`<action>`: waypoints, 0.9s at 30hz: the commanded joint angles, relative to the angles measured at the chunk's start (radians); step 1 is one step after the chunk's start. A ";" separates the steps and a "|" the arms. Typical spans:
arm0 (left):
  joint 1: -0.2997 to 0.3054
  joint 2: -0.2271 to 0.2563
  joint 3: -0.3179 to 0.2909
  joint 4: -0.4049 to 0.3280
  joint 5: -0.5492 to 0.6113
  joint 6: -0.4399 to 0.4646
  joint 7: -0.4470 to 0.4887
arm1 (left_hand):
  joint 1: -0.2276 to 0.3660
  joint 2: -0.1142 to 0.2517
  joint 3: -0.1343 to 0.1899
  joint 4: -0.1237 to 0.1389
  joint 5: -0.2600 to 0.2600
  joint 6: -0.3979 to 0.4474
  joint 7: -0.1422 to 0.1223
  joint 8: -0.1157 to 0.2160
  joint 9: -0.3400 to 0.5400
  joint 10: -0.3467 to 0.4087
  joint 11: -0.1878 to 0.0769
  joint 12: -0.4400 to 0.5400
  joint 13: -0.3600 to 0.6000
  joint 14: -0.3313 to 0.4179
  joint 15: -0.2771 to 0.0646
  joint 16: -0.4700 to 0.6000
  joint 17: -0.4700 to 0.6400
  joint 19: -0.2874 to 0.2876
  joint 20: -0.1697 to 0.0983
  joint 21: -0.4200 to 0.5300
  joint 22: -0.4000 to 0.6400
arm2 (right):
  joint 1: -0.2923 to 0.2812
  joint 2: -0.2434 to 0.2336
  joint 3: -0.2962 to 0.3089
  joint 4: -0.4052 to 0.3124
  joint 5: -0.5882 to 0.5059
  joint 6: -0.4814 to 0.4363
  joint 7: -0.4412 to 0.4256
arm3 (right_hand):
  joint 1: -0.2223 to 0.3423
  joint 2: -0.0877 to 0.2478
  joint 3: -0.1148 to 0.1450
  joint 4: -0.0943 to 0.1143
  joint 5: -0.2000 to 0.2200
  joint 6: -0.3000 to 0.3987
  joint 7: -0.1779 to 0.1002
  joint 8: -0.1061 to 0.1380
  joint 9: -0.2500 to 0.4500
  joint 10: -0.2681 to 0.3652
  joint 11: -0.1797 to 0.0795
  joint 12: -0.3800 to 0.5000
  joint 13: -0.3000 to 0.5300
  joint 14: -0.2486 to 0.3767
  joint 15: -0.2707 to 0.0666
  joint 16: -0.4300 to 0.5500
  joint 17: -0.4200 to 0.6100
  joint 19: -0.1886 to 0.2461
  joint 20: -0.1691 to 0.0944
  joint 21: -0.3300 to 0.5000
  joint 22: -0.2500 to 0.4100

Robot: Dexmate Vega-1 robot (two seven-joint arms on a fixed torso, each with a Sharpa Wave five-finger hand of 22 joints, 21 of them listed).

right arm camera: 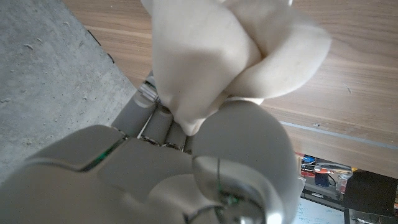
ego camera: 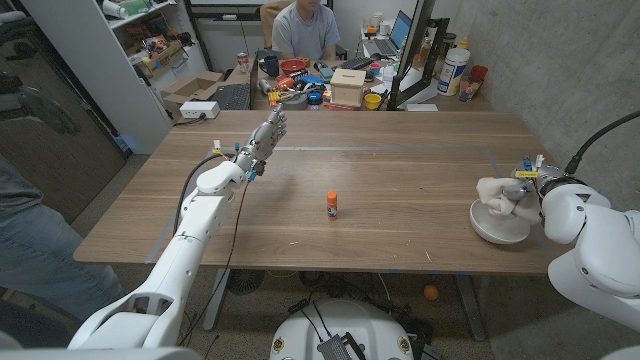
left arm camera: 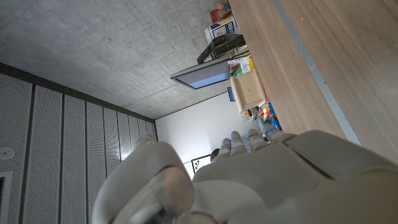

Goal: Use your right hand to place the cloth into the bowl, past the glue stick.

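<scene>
A bunched cream cloth (ego camera: 496, 191) is held in my right hand (ego camera: 527, 192) at the table's right side. It hangs right over the grey bowl (ego camera: 499, 231), and I cannot tell whether it touches the bowl. In the right wrist view the cloth (right arm camera: 217, 50) bulges out from between the fingers of that hand (right arm camera: 186, 168). The small orange glue stick (ego camera: 332, 205) stands upright at mid-table, well to the left of the bowl. My left hand (ego camera: 268, 133) is raised above the far left of the table, fingers straight and holding nothing; its back (left arm camera: 261, 180) shows in the left wrist view.
The wooden table (ego camera: 400, 160) has a tape line across its far part. Behind it a person (ego camera: 305, 30) sits at a cluttered desk with a wooden box (ego camera: 347, 87). A shelf (ego camera: 110, 60) stands at the left, and the bowl sits near the table's front right edge.
</scene>
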 commanded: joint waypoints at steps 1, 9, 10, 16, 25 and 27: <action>0.017 0.007 -0.009 -0.031 0.002 0.012 0.018 | 0.003 0.009 -0.006 0.004 0.002 0.000 0.001 0.000 0.003 0.001 -0.003 0.005 0.005 0.004 0.004 0.000 0.003 0.001 -0.001 0.006 0.004 | 0.018 0.002 0.007 0.080 0.130 0.008 -0.068 | 0.026 0.027 0.003 0.002 0.008 0.102 -0.081 0.000 0.004 0.056 -0.039 -0.007 0.002 0.022 -0.063 0.003 0.005 -0.090 0.001 0.005 0.003; 0.017 0.010 -0.001 -0.053 0.004 0.029 0.021 | 0.004 0.010 -0.007 0.004 0.001 0.006 0.002 0.002 0.003 0.002 0.001 0.005 0.005 0.005 0.005 0.000 0.003 0.002 0.000 0.006 0.004 | 0.030 -0.011 -0.012 0.137 0.213 0.003 -0.118 | 0.028 0.027 0.001 0.003 0.007 0.104 -0.080 -0.001 0.006 0.059 -0.041 -0.009 0.003 0.024 -0.061 0.003 0.005 -0.089 0.002 0.008 0.003; 0.017 0.010 -0.001 -0.053 0.004 0.030 0.021 | 0.005 0.010 -0.007 0.004 0.001 0.006 0.002 0.002 0.003 0.002 0.001 0.005 0.005 0.005 0.005 0.000 0.003 0.002 0.000 0.007 0.004 | 0.030 -0.016 -0.013 0.136 0.221 -0.001 -0.124 | 0.028 0.027 0.000 0.003 0.007 0.104 -0.081 -0.001 0.006 0.060 -0.042 -0.009 0.003 0.024 -0.061 0.003 0.005 -0.089 0.002 0.008 0.003; 0.017 0.013 0.008 -0.066 0.008 0.040 0.022 | 0.005 0.011 -0.008 0.004 0.001 0.008 0.002 0.003 0.003 0.003 0.000 0.005 0.005 0.006 0.004 0.000 0.003 0.002 -0.001 0.006 0.004 | 0.052 -0.031 -0.056 0.176 0.273 -0.005 -0.160 | 0.028 0.027 -0.001 0.004 0.007 0.106 -0.081 -0.003 0.007 0.060 -0.046 -0.011 0.003 0.026 -0.061 0.003 0.006 -0.089 0.002 0.010 0.004; 0.021 0.016 0.012 -0.085 0.008 0.049 0.025 | 0.006 0.013 -0.010 0.004 0.000 0.009 0.003 0.003 0.003 0.002 -0.001 0.005 0.005 0.006 0.004 0.000 0.003 0.002 -0.001 0.007 0.004 | 0.105 -0.069 -0.149 0.205 0.322 -0.037 -0.201 | 0.028 0.027 -0.004 0.006 0.007 0.112 -0.082 -0.004 0.007 0.064 -0.044 -0.014 0.004 0.030 -0.060 0.003 0.006 -0.089 0.002 0.014 0.004; 0.023 0.017 0.013 -0.089 0.009 0.049 0.026 | 0.007 0.013 -0.010 0.004 0.000 0.008 0.003 0.003 0.003 0.002 -0.001 0.005 0.005 0.006 0.004 0.000 0.003 0.002 0.000 0.007 0.004 | 0.118 -0.077 -0.170 0.208 0.332 -0.046 -0.206 | 0.028 0.027 -0.005 0.006 0.007 0.112 -0.081 -0.005 0.007 0.065 -0.044 -0.014 0.004 0.033 -0.061 0.004 0.006 -0.084 0.001 0.016 0.004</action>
